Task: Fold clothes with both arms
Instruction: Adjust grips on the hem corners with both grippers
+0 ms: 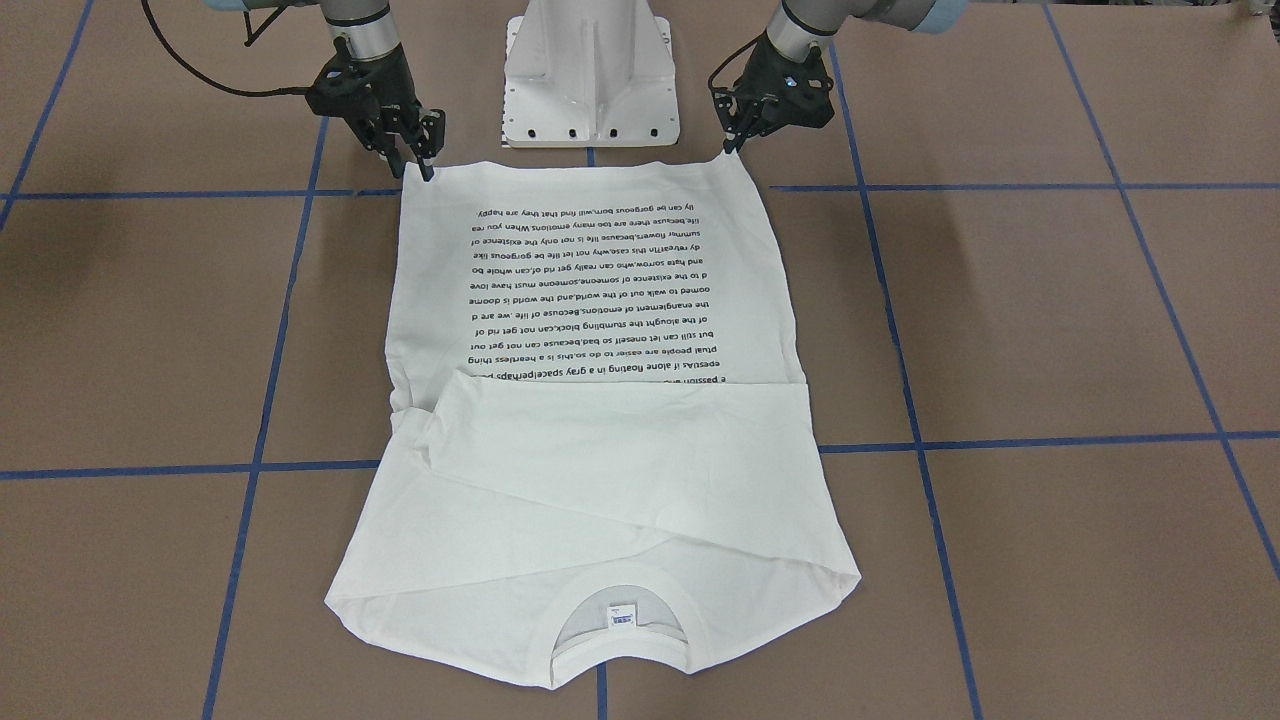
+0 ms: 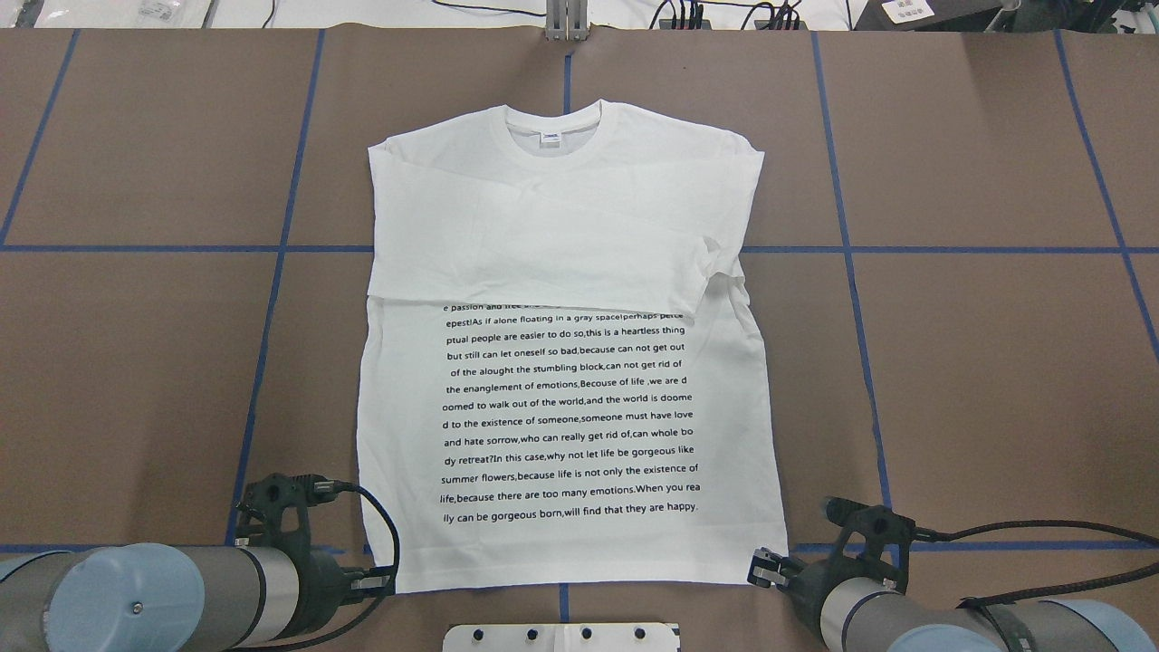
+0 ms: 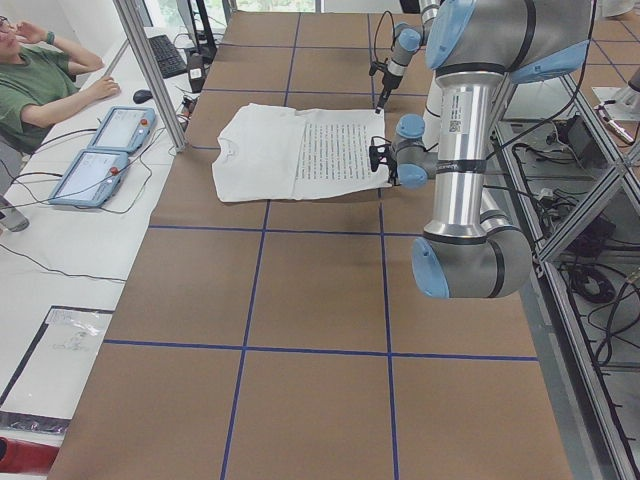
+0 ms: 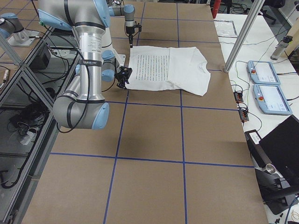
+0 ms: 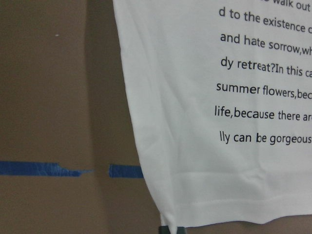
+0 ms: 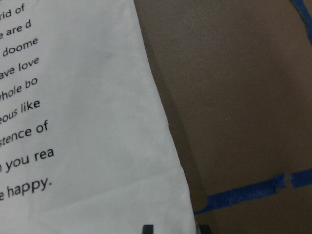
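The white T-shirt [image 1: 600, 300] lies flat on the brown table, text side up, with its collar at the far side [image 2: 552, 136] and its sleeves folded in across the chest. My left gripper [image 2: 385, 580] is at the near left hem corner and looks shut on it; in the front view it [image 1: 733, 148] pinches that corner, and its tips [image 5: 170, 229] touch the hem. My right gripper [image 2: 763, 566] is at the near right hem corner. Its jaws stand slightly apart on either side of the hem [image 6: 175, 228], as the front view also shows [image 1: 418, 170].
The white pedestal base [image 1: 590, 80] stands just behind the hem, between the two arms. Blue tape lines [image 2: 272, 272] grid the brown table. An operator [image 3: 40, 90] and two tablets [image 3: 100, 150] are beyond the table's far edge.
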Action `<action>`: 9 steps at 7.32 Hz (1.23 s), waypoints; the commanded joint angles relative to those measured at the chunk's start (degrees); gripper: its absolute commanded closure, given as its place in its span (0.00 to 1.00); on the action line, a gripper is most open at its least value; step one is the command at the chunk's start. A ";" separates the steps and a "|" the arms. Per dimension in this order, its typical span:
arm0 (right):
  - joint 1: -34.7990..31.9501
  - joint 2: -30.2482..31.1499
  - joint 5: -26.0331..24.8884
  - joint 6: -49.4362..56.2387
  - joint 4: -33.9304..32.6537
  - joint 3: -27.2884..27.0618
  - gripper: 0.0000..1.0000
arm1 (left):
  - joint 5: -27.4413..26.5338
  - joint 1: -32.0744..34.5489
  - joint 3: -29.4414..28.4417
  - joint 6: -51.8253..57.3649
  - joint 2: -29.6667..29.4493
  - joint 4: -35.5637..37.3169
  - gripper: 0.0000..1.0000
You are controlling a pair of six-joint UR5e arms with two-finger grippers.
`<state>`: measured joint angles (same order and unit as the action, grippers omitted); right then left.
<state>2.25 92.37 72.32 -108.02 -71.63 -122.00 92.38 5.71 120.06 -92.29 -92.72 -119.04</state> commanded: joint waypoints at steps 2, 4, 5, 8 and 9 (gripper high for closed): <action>-0.14 0.09 0.27 0.00 0.00 -0.43 1.00 | 0.08 0.00 1.05 0.00 0.35 0.04 1.00; -0.41 0.35 3.68 0.09 -10.11 -7.68 1.00 | 0.43 0.18 5.16 0.00 0.88 2.74 1.00; -0.32 0.18 5.71 0.09 -17.85 -13.30 1.00 | 3.39 0.35 9.54 0.00 0.88 8.07 1.00; -5.04 -2.44 16.32 0.26 -33.59 -28.51 1.00 | 7.97 1.75 23.50 0.52 0.36 21.86 1.00; -8.46 -6.99 21.41 0.70 -41.14 -31.78 1.00 | 11.65 6.11 27.56 1.83 -0.69 27.67 1.00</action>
<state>-2.42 89.85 87.60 -107.68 -103.46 -148.53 100.22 8.06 141.69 -91.62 -92.41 -98.95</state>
